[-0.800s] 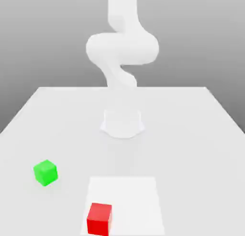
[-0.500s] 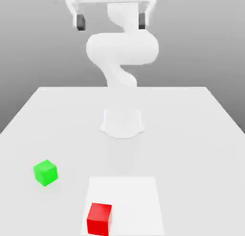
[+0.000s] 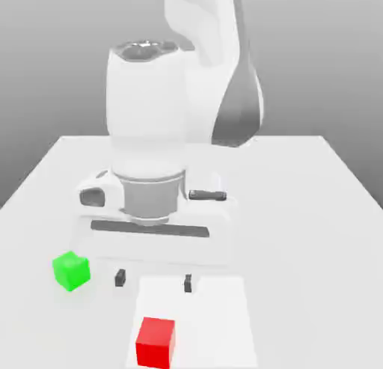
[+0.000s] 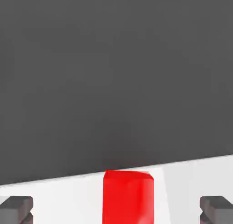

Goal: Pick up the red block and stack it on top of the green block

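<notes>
The hand point(image 3: 153, 281) hangs over the surface point(image 3: 314, 210), fingers spread wide and pointing down. The red block point(image 3: 155, 342) lies on the surface just in front of the hand, midway between its fingertips. The green block point(image 3: 71, 270) lies beside the hand, toward the exterior view's left, apart from the red block.
</notes>
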You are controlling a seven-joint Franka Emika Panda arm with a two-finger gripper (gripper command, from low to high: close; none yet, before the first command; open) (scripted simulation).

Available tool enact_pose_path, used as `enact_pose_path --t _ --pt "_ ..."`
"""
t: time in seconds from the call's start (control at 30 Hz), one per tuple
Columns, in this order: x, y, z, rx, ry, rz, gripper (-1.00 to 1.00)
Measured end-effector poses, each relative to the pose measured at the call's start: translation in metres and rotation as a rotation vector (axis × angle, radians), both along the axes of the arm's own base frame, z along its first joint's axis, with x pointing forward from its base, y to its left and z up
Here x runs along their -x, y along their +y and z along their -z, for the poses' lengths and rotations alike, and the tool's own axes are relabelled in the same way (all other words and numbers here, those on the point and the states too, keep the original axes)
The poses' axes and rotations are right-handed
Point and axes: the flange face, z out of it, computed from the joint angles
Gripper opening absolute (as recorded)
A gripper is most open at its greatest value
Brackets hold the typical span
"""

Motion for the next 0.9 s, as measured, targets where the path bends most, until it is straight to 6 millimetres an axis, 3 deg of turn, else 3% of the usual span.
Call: enact_pose_path --t 0.17,0.2,0.4,0.47,0.6,0.9 --pt "0.005 -0.002 0.071 -0.001 0.034 0.005 0.0" --pt "0.006 -0.002 0.082 -0.001 0.035 0.005 -1.0" --pt "0.006 -0.002 0.087 -0.001 0.035 0.005 -1.0" --pt "0.005 -0.002 0.075 -0.001 0.035 0.005 -1.0" --pt "0.007 -0.004 0.029 0.001 0.035 0.0 -1.0" --pt "0.055 -0.089 -0.002 0.063 0.044 -0.248 -1.0"
